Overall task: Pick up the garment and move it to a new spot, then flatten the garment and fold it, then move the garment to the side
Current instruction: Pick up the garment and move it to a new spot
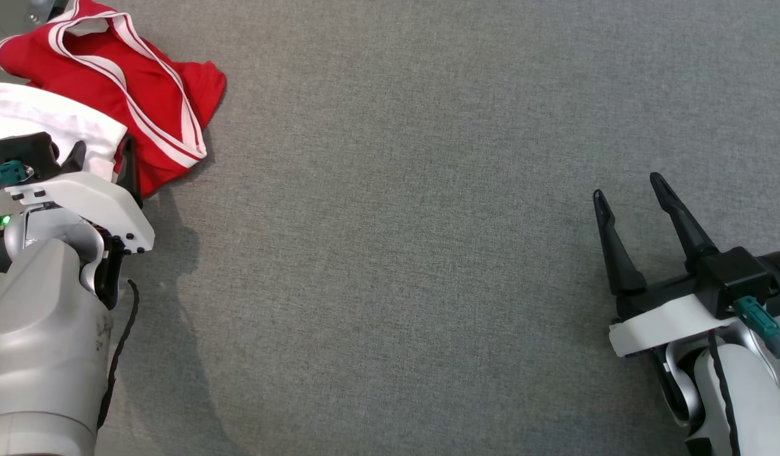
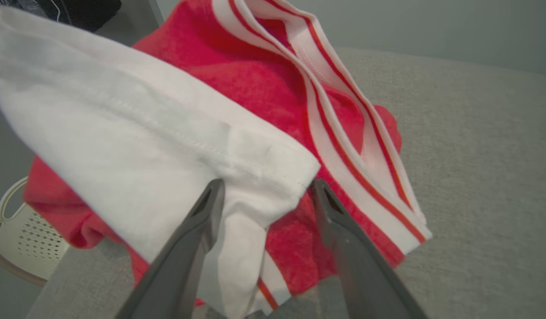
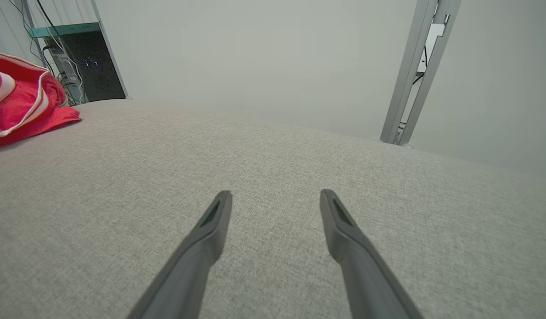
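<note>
Garment (image 1: 130, 82) lies bunched at the far left corner of the desk (image 1: 396, 253): red cloth with white striped bands (image 2: 344, 146), and a white hemmed fold (image 2: 166, 146) draped over the side nearest you. Your left tool (image 2: 266, 188) stands wide open and holds nothing. Its two tips sit right at the hem of that white fold, one on either side of its corner. Your right tool (image 1: 627, 185) is also spread and empty, over bare desk near the right edge, well apart from the cloth.

You are, I judge, at the first pick. Drive the left tool deeper before you close, so the fingers straddle a thick fold rather than just the hem lip, which could slip out. I cannot tell whether the white piece belongs to the red one, so aim to catch both layers. Some red cloth seems to overhang the desk's left edge. Lift clear before you carry toward the desk's middle, or it may drag.
</note>
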